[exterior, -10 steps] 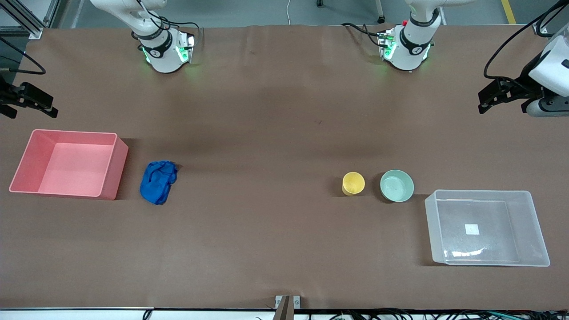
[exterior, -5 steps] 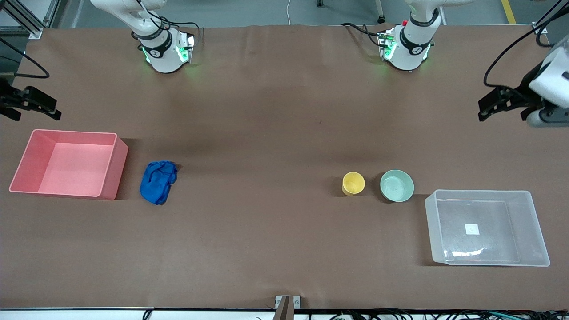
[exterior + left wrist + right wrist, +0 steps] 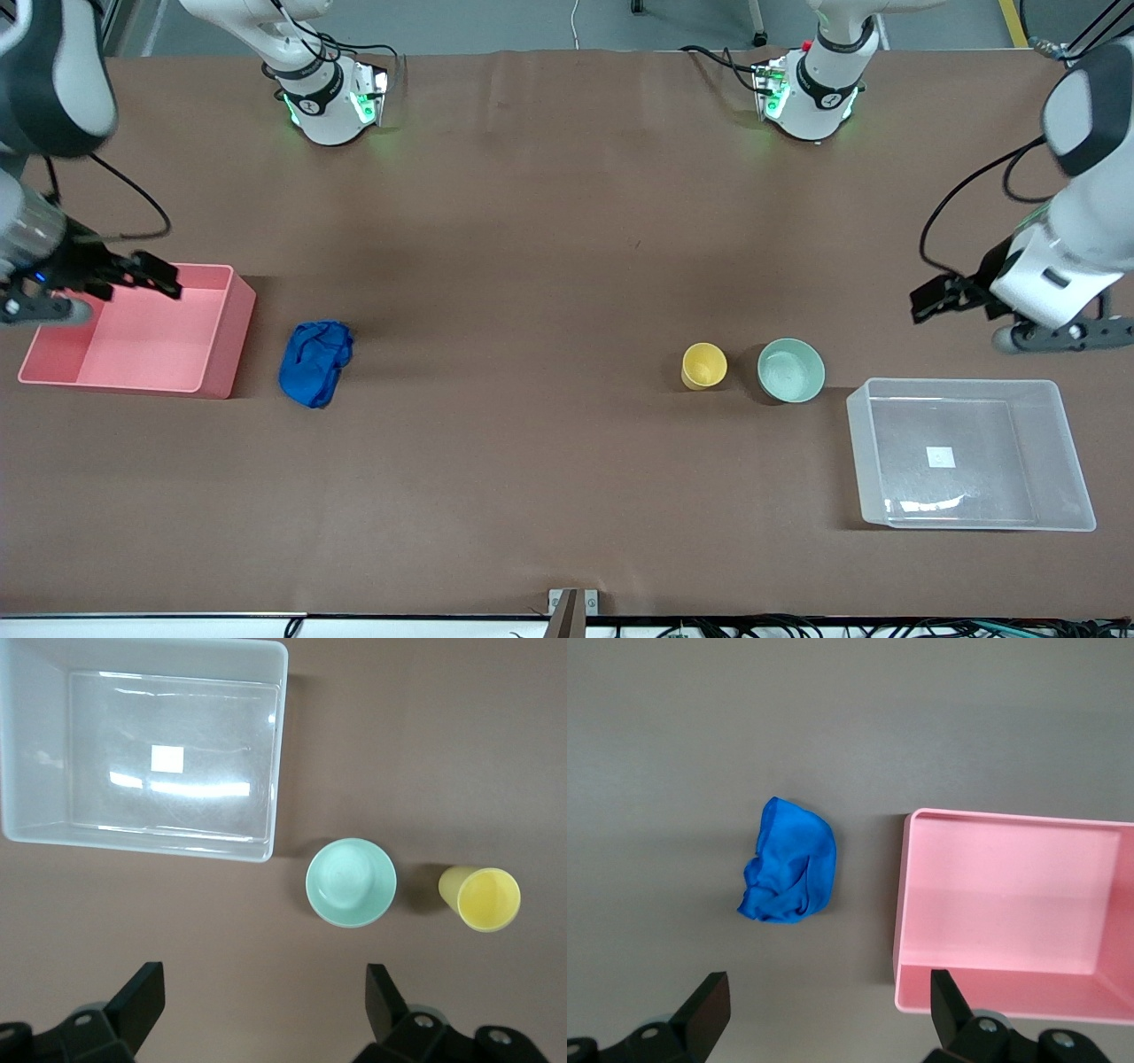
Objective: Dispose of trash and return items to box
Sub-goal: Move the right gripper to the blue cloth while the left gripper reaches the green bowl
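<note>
Two containers stand on the brown table (image 3: 567, 221), one at each end, and both have nothing inside. The pink bin (image 3: 142, 326) is at the right arm's end; its floor is bare. Just beside it, toward the middle of the table, lies the blue wad (image 3: 315, 361), crumpled, apart from the bin wall and not touching it. The clear box (image 3: 970, 454) is at the left arm's end, and through its plastic only a small white label (image 3: 941, 457) on the bottom can be seen.

Near the clear box, a little farther from the front camera, sits the green bowl (image 3: 791, 369), upright and with nothing in it. The yellow cup (image 3: 704, 365) stands close beside the bowl on the side toward the middle of the table, with a small gap between them. The cup also holds nothing.

The right gripper (image 3: 146, 276) hangs over the rim of the pink bin, with its jaws spread wide and nothing between them. The left gripper (image 3: 939, 299) hangs over bare table near the clear box and the bowl, jaws also wide apart, holding nothing.
</note>
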